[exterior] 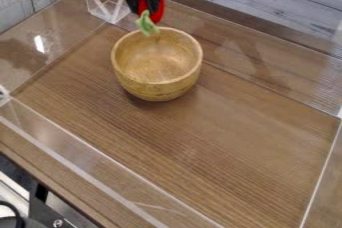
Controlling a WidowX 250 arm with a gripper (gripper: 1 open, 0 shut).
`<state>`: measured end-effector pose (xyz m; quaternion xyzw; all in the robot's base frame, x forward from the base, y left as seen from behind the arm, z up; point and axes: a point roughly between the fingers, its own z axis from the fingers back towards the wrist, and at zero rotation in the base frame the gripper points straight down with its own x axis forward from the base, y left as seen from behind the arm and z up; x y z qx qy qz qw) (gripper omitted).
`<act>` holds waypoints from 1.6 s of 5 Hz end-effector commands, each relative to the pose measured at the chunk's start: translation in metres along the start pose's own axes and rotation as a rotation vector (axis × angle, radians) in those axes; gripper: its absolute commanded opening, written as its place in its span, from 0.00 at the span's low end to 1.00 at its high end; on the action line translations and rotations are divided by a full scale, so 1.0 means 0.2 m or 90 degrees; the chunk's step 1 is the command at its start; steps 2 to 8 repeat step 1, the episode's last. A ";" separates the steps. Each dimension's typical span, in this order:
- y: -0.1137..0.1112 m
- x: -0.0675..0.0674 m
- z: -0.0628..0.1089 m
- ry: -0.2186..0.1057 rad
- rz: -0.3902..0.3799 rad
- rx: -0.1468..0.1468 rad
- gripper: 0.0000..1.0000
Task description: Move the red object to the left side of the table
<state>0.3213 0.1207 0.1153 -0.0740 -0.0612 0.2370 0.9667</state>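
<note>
My gripper (147,10) hangs near the top of the camera view, above the far rim of the wooden bowl (156,63). Its fingers are shut on the red object (150,14), a small red toy strawberry whose light green cap (146,24) points down. The strawberry is held in the air, clear of the brown wood-grain table (201,142). The upper part of the gripper is cut off by the frame's top edge.
Clear acrylic walls (80,162) edge the tabletop on all sides. A folded clear acrylic piece (104,4) stands at the far left, just left of the gripper. The round wooden bowl sits left of centre, with bare tabletop in front of it and to its right.
</note>
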 end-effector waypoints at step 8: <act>0.03 0.09 0.07 -0.037 -0.062 -0.006 0.00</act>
